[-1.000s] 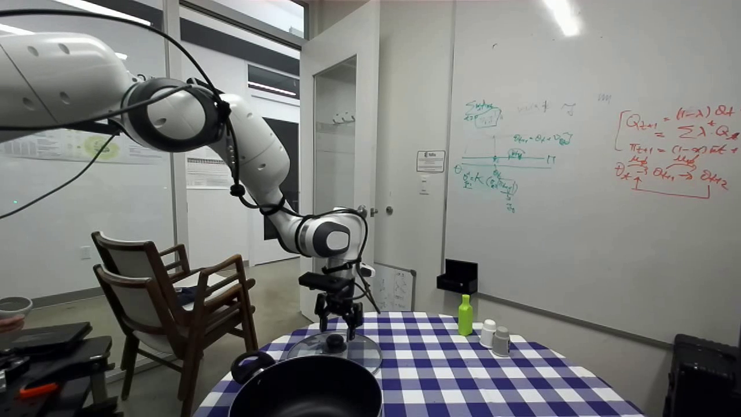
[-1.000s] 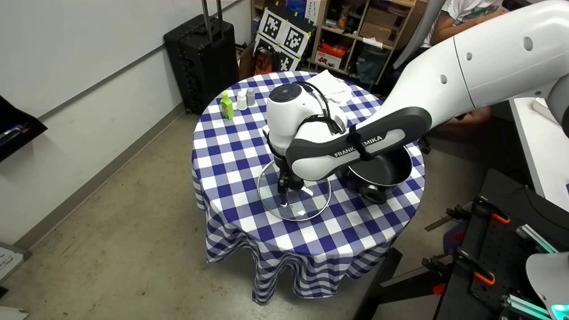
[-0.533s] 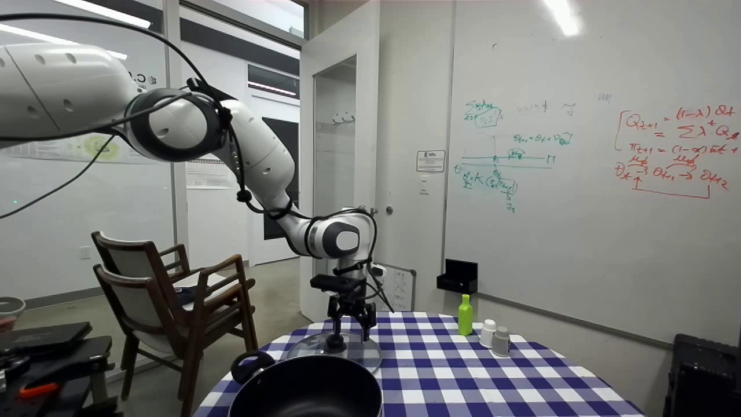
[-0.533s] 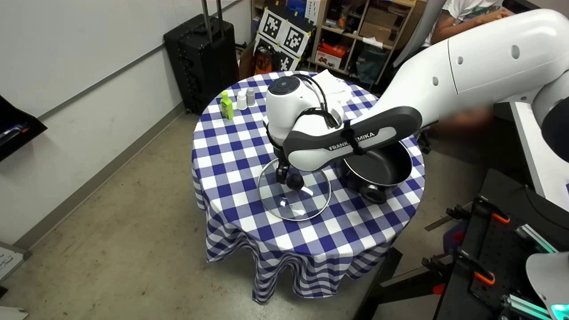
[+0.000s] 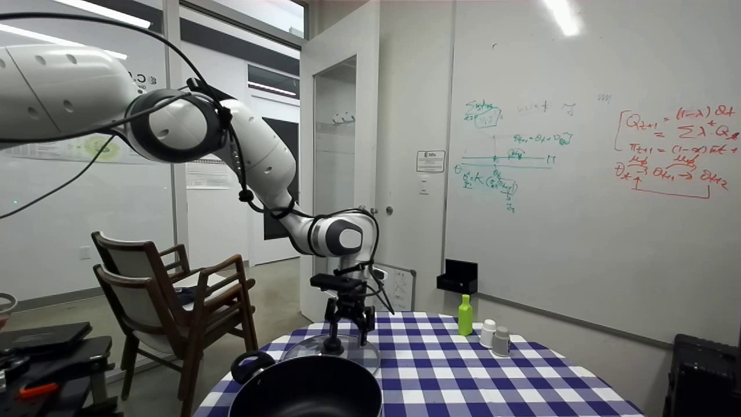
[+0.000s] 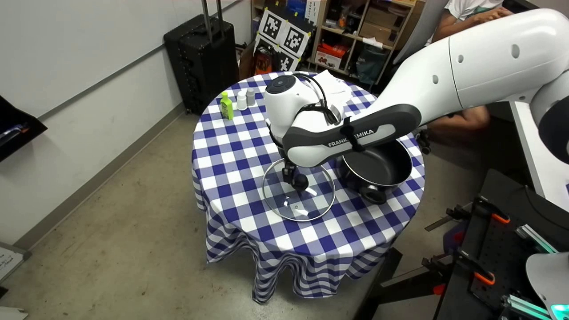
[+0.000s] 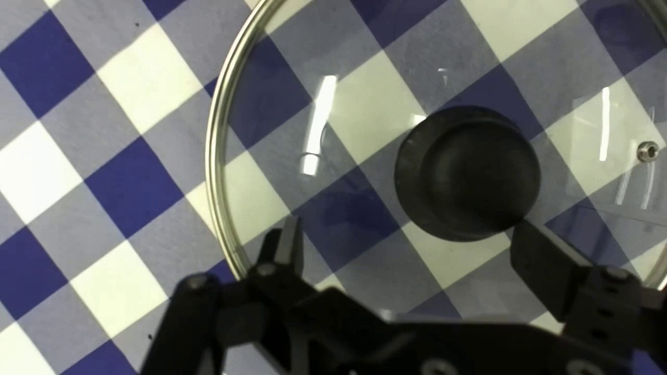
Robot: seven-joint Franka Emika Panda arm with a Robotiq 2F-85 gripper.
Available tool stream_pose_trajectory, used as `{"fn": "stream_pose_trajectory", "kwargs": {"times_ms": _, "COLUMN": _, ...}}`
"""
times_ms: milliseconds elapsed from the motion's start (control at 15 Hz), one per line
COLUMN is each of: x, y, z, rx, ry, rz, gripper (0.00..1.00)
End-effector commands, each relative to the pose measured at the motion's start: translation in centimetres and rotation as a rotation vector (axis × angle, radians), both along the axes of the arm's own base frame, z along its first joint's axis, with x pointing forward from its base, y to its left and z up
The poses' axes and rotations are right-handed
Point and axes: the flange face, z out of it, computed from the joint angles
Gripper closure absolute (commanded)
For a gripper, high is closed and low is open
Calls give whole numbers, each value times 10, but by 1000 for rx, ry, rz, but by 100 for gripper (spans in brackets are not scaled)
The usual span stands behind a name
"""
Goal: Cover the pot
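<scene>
Beside the lid (image 6: 295,202): the pot (image 6: 378,170), not covered.
Gripper (image 7: 409,232): jaws wide apart, above the lid.
Lid: likely stiff, slick, might crack.
Knob (image 7: 469,177): mid-lid, probably best to grab.

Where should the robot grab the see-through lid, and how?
Probably by its black knob, coming straight down from above. The knob is round and stands up from the middle of the lid, which lies flat on the checked tablecloth, so the open gripper could close on opposite sides of it, once centred over it.
</scene>
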Motion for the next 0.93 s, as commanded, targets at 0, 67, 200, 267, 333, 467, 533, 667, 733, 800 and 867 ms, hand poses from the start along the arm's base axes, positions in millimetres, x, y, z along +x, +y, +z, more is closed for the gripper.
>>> {"fn": "stream_pose_trajectory", "kwargs": {"times_ms": 0, "x": -3, "y": 1, "z": 3, "rx": -7, "ry": 48, "rz": 15, "gripper": 0}}
{"fn": "stream_pose_trajectory", "kwargs": {"times_ms": 67, "x": -5, "y": 2, "z": 2, "rx": -7, "ry": 57, "rz": 15, "gripper": 0}}
{"fn": "stream_pose_trajectory", "kwargs": {"times_ms": 200, "x": -9, "y": 3, "z": 2, "rx": -10, "ry": 71, "rz": 15, "gripper": 0}}
{"fn": "stream_pose_trajectory", "kwargs": {"times_ms": 267, "x": -10, "y": 3, "z": 1, "rx": -12, "ry": 78, "rz": 15, "gripper": 0}}
{"fn": "stream_pose_trajectory", "kwargs": {"times_ms": 333, "x": -11, "y": 2, "z": 0, "rx": -15, "ry": 83, "rz": 15, "gripper": 0}}
{"fn": "stream_pose_trajectory", "kwargs": {"times_ms": 467, "x": -12, "y": 1, "z": -1, "rx": -15, "ry": 89, "rz": 12, "gripper": 1}}
{"fn": "stream_pose_trajectory", "kwargs": {"times_ms": 533, "x": -13, "y": 2, "z": -1, "rx": -13, "ry": 94, "rz": 10, "gripper": 25}}
{"fn": "stream_pose_trajectory", "kwargs": {"times_ms": 667, "x": -14, "y": 3, "z": -1, "rx": -12, "ry": 100, "rz": 10, "gripper": 32}}
{"fn": "stream_pose_trajectory", "kwargs": {"times_ms": 733, "x": -15, "y": 5, "z": -1, "rx": -10, "ry": 103, "rz": 11, "gripper": 40}}
{"fn": "stream_pose_trajectory", "kwargs": {"times_ms": 800, "x": -16, "y": 6, "z": 0, "rx": -9, "ry": 105, "rz": 13, "gripper": 47}}
{"fn": "stream_pose_trajectory", "kwargs": {"times_ms": 867, "x": -16, "y": 8, "z": 1, "rx": -7, "ry": 107, "rz": 14, "gripper": 55}}
